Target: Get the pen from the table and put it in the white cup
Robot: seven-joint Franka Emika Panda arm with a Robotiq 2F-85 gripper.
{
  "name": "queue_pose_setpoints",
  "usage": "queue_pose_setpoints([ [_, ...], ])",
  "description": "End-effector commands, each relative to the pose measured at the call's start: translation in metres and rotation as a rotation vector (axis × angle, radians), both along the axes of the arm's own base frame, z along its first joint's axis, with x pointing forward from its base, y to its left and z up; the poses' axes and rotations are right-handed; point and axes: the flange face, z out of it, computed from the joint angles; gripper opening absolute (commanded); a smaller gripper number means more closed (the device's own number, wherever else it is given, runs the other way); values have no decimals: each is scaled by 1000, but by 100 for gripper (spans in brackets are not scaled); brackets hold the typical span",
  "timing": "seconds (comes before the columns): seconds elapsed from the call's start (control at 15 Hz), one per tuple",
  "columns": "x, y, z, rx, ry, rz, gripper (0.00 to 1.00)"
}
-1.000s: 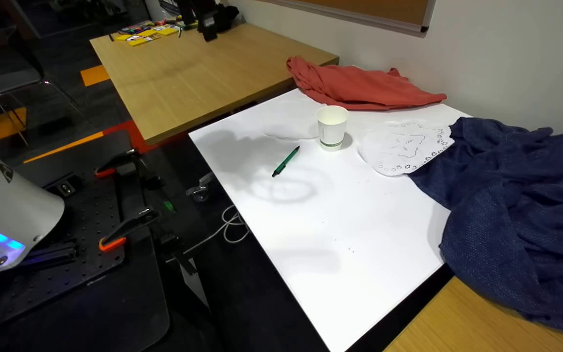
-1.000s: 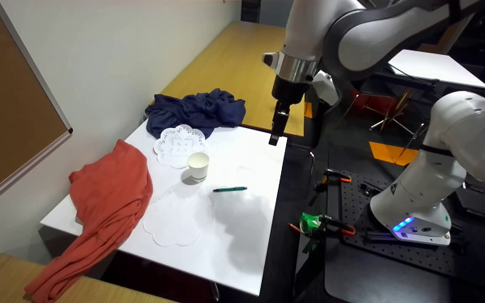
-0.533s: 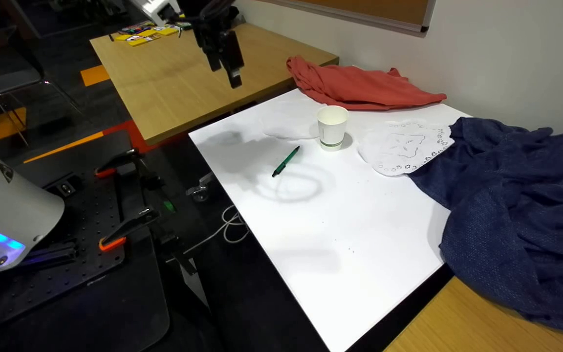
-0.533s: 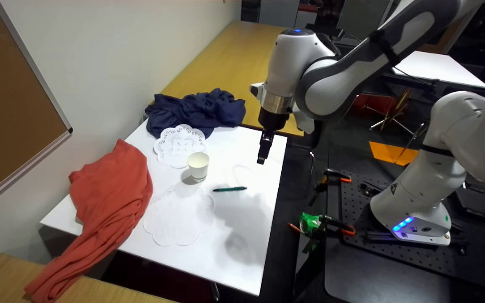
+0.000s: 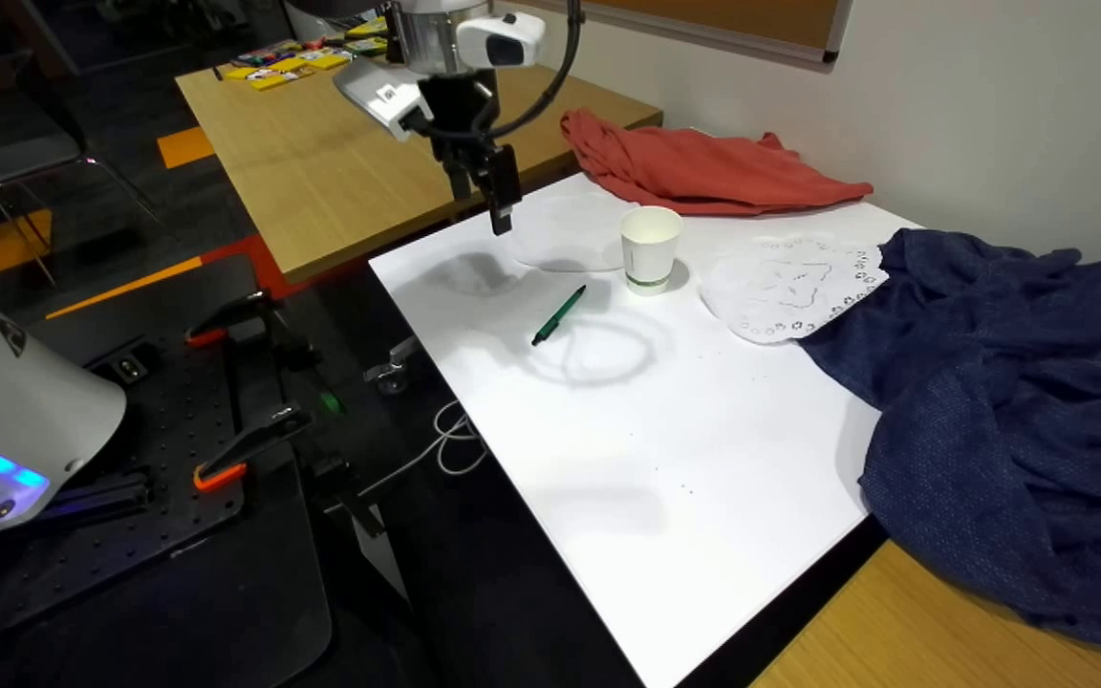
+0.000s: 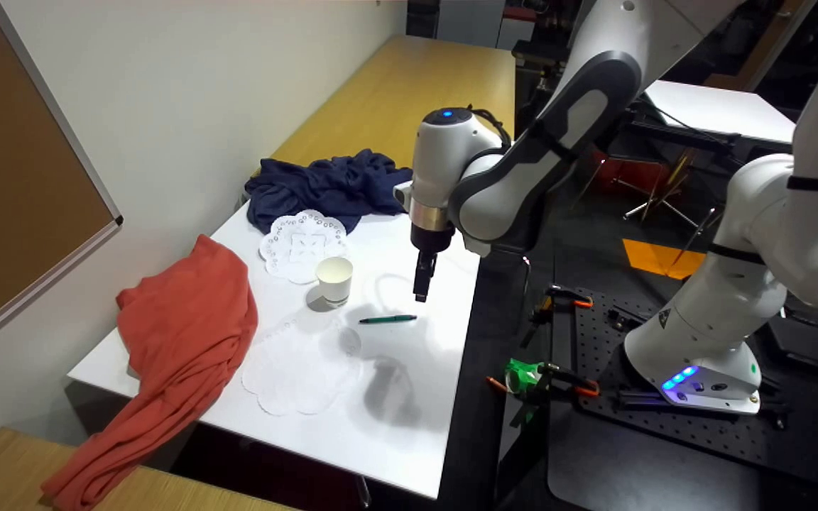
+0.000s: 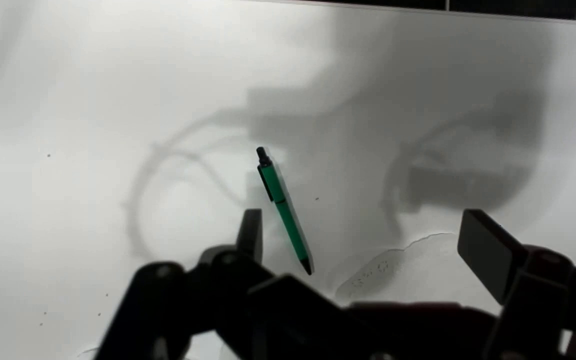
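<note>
On my bench (image 5: 703, 420): one green pen (image 7: 284, 210), lying near one white cup (image 5: 650, 250); my claw (image 7: 363, 227), spread wide, above.

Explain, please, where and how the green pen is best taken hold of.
I would grip the pen around its middle, from straight above. It is slim, lies flat on the white table, and its long sides are free. The open gripper looks roughly turned to close across the pen's length.

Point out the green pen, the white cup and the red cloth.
Green pen (image 7: 285, 212), in the wrist view: the middle of its barrel.
White cup (image 5: 651, 260), in an exterior view: its outer wall.
Red cloth (image 6: 185, 330), in an exterior view: its broad middle part.
</note>
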Motion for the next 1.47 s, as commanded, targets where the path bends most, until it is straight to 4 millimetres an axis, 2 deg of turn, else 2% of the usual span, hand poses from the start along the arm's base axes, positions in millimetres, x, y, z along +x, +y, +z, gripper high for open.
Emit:
queue_pose_setpoints([
  [0.0,26,-5,-29,-30,15,30,100],
  [0.2,38,-11,-48,-81,42,82,100],
  [0.27,40,-13,-49,-97,51,95,100],
  [0.33,30,-9,-46,-67,46,95,100],
  [0.47,35,-13,-53,-79,50,107,100],
  [0.67,37,-13,-53,-81,48,110,100],
  [1.13,50,1,-77,-71,-79,185,100],
  [1.4,57,0,-98,-84,-96,212,100],
])
